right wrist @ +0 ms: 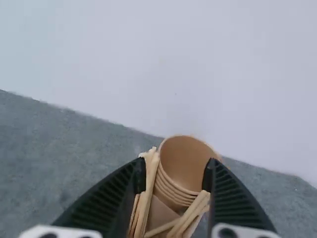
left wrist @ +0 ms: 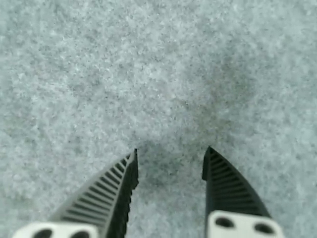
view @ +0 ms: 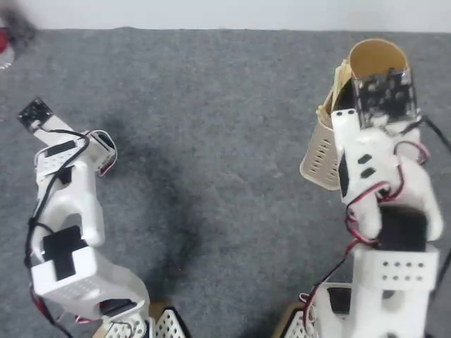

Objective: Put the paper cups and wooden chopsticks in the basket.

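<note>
A stack of tan paper cups (view: 377,60) stands in the beige perforated basket (view: 320,151) at the far right of the grey carpet. Wooden chopsticks (view: 340,81) lean beside the cups. The right arm (view: 380,162) hangs over the basket. My right gripper (right wrist: 174,163) is open. Its black fingers (right wrist: 124,191) stand on either side of the paper cups (right wrist: 183,166), with chopsticks (right wrist: 144,198) between them. I cannot see the fingers pressing on anything. My left gripper (left wrist: 171,151) is open just above bare carpet, with nothing between its fingers. The left arm (view: 67,183) is at the left.
A pale wall (right wrist: 158,59) rises just behind the basket at the carpet's far edge. A small red object (view: 4,39) sits at the far left corner. Grey carpet (view: 211,141) lies between the two arms.
</note>
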Robot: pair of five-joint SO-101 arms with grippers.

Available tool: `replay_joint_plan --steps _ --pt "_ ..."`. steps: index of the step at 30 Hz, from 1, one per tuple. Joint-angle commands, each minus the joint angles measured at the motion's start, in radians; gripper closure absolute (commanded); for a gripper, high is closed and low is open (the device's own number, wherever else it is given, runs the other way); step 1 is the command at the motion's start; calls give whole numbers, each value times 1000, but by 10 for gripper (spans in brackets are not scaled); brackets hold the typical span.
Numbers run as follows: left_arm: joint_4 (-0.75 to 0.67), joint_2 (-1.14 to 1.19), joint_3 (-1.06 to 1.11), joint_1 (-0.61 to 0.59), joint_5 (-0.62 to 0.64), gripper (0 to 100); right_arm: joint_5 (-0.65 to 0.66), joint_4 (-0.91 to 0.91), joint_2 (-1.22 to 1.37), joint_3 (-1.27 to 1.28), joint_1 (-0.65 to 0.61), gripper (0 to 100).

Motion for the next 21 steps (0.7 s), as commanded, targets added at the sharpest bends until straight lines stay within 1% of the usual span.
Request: replay_joint_plan --steps 1,4,6,8,15,18,21 --pt "-17 -51 -5 8 -6 791 155 331 183 -304 -77 812" --pt "-17 -51 -5 8 -6 791 318 565 349 -451 -130 812" --pt "-17 -51 -5 8 -6 791 397 662 446 -528 -131 812" --pt "-17 -51 -5 8 -6 791 436 720 522 -592 -116 812" --pt "-17 -49 -5 8 -6 791 511 769 673 -710 16 812" --pt "-17 -49 -7 8 -6 791 597 817 710 -704 33 812" --pt "-17 -49 -8 8 -6 791 626 814 751 -704 54 812"
